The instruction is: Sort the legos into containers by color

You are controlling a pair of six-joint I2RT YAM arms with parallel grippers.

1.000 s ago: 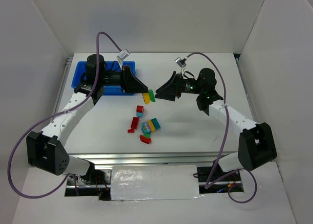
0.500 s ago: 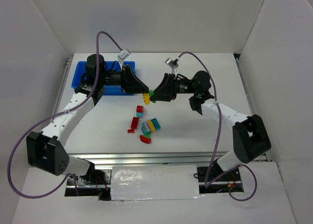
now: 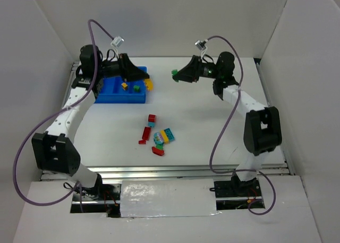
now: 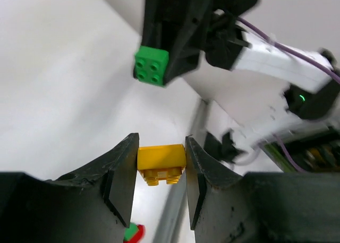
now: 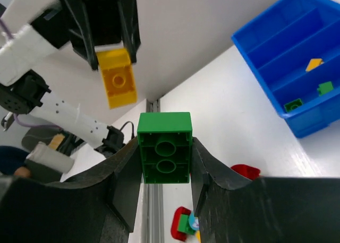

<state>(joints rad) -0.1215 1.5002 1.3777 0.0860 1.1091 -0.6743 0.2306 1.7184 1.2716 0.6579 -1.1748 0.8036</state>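
- The legos are split three ways: a few in the tray (image 3: 109, 89), two in the air, and the rest loose on the table (image 3: 212, 126).
- Done so far: a yellow piece (image 5: 314, 64) lies in one compartment. Two green pieces (image 5: 325, 87) appear to share the compartment beside it.
- In hand: the left gripper (image 3: 147, 84) pinches a yellow brick (image 4: 161, 161) between its fingers (image 4: 121, 168), hanging at the tray's right end. The right gripper (image 3: 175, 73) pinches a green brick (image 5: 164, 154), lifted over the far part of the table, to the right of the tray.
- Left to do, by my reading: both carried bricks need dropping into their matching compartments. Then the loose cluster (image 3: 158, 134) near the table's middle needs sorting, with its red, cyan, yellow and green bricks. No red or cyan piece shows in the tray, so the job looks well under halfway.
- The bricks are glossy moulded plastic with sharp edges. The green one shows four round studs on one face and hollow tubes underneath.
- The tray is bright blue rigid plastic, rectangular, with low straight dividers.
- The gripper fingers are matte black and wedge-shaped, and the table is a smooth, plain white surface.
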